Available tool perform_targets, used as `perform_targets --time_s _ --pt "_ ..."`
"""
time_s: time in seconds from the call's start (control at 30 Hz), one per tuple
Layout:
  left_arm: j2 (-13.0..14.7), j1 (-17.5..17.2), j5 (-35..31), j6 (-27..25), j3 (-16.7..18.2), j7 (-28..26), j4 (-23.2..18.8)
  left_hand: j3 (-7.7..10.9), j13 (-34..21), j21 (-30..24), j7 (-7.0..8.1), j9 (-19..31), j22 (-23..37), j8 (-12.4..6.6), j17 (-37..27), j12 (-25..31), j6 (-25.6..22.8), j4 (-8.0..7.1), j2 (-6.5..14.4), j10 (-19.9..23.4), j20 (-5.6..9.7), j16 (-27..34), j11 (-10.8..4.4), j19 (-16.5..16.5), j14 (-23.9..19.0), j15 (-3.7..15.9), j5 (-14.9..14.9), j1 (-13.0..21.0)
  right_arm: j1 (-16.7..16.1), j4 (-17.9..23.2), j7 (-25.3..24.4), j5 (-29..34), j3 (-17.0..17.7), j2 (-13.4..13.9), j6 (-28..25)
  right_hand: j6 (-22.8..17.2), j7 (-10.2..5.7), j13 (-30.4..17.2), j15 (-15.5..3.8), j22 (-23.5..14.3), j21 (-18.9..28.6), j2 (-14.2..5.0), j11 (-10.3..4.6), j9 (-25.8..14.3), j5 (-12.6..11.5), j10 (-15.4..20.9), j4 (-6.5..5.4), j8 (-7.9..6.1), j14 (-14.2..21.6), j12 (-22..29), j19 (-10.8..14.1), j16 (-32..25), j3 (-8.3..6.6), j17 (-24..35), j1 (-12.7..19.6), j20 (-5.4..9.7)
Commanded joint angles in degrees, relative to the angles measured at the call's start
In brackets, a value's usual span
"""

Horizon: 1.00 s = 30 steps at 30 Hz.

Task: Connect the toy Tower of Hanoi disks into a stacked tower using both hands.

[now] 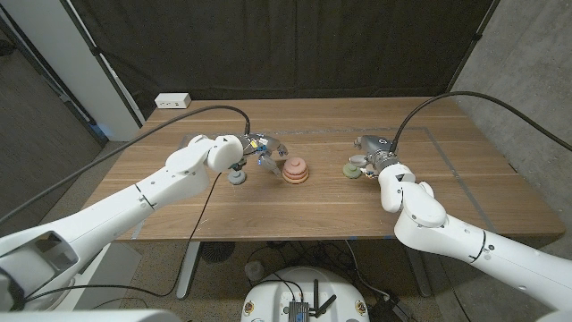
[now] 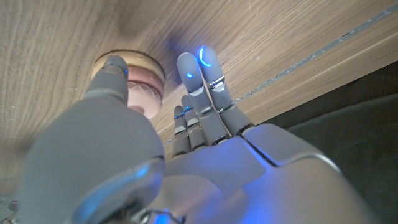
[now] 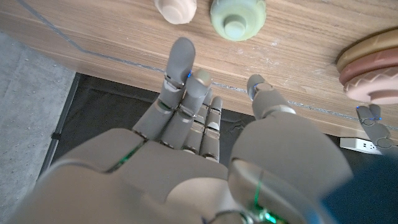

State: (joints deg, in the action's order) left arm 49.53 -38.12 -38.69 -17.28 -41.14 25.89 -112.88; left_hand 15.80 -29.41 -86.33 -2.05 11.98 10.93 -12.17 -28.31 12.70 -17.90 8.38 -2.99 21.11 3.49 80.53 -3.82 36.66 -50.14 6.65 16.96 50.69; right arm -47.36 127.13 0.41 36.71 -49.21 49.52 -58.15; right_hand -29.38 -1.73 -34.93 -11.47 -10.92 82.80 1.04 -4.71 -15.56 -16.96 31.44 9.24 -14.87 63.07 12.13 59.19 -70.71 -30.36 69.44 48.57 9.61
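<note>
A partial stack of disks (image 1: 296, 171), tan beneath pink, stands at the middle of the counter (image 1: 313, 215). The left robot hand (image 1: 256, 148) hovers just left of it, fingers spread, holding nothing. A grey disk (image 1: 237, 177) lies near that hand. The right robot hand (image 1: 374, 148) is open and empty, with a green disk (image 1: 354, 169) and a small pale disk (image 3: 176, 10) just beside its fingertips (image 3: 183, 50).

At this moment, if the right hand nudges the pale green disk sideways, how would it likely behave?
The pale green disk lies flat on the table, so it would probably slide, not roll. It looks rigid and small, likely light. Its raised centre peg should give the right hand fingers some purchase, though the smooth surface could slip.
</note>
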Motion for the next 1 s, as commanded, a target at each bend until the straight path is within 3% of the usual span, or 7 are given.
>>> perform_targets --time_s 0.03,0.37,0.6,1.0 --pt "4.5 -6.3 3.4 -4.8 5.5 -4.1 -5.0 0.42 0.1 -0.5 0.01 0.0 0.2 -0.35 -0.2 0.4 -1.0 0.40 0.7 1.0 7.66 0.4 -0.46 0.7 -0.8 5.82 -0.1 0.0 0.2 -1.2 -0.8 -1.5 0.9 -0.9 2.7 0.4 0.18 -0.2 -1.19 -0.2 0.0 0.29 0.19 -0.4 -0.2 0.6 0.02 -0.22 0.5 0.1 0.2 -0.3 -0.29 0.1 0.1 2.97" --pt "5.7 -9.7 2.8 -10.5 6.6 -8.0 -7.8 0.91 0.3 -0.8 0.11 0.0 0.2 -0.94 -0.2 1.0 -3.6 0.59 1.4 3.5 7.90 0.7 -0.65 1.5 -1.4 5.85 0.0 0.4 -0.1 -1.3 -0.7 -1.8 1.5 -0.3 3.6 1.2 0.42 -0.3 -1.19 -0.2 0.0 0.28 0.24 -0.6 -0.3 0.5 0.04 0.07 0.4 0.1 0.2 -0.3 -0.33 0.1 0.1 2.97" --pt "5.8 -12.7 5.9 -13.5 8.5 -11.6 -9.1 1.21 0.5 -0.9 0.11 0.1 0.2 -1.13 -0.4 1.1 -4.7 0.70 1.8 4.5 8.07 0.9 -0.88 1.9 -1.9 5.85 0.1 0.7 -0.8 -0.8 -0.7 -2.0 2.3 0.6 4.0 1.8 0.63 -0.3 -1.19 -0.2 -0.1 0.35 0.19 -0.7 -0.3 0.5 0.06 0.32 0.4 0.0 0.1 -0.4 -0.36 0.2 0.1 2.97" --pt "5.6 -15.5 9.4 -17.3 9.4 -18.2 -9.8 1.73 0.8 -1.0 0.04 0.1 0.1 -1.13 0.0 1.2 -5.9 0.88 2.2 5.8 8.21 0.8 -1.05 2.4 -2.3 5.89 0.4 1.4 -1.9 -0.3 -0.7 -2.5 3.5 1.8 4.7 2.2 0.63 -0.4 -1.19 -0.1 -0.5 1.03 1.12 -0.8 -0.3 -3.2 0.12 0.69 -1.1 -1.0 -0.9 0.6 -0.31 -0.5 -0.2 2.93"
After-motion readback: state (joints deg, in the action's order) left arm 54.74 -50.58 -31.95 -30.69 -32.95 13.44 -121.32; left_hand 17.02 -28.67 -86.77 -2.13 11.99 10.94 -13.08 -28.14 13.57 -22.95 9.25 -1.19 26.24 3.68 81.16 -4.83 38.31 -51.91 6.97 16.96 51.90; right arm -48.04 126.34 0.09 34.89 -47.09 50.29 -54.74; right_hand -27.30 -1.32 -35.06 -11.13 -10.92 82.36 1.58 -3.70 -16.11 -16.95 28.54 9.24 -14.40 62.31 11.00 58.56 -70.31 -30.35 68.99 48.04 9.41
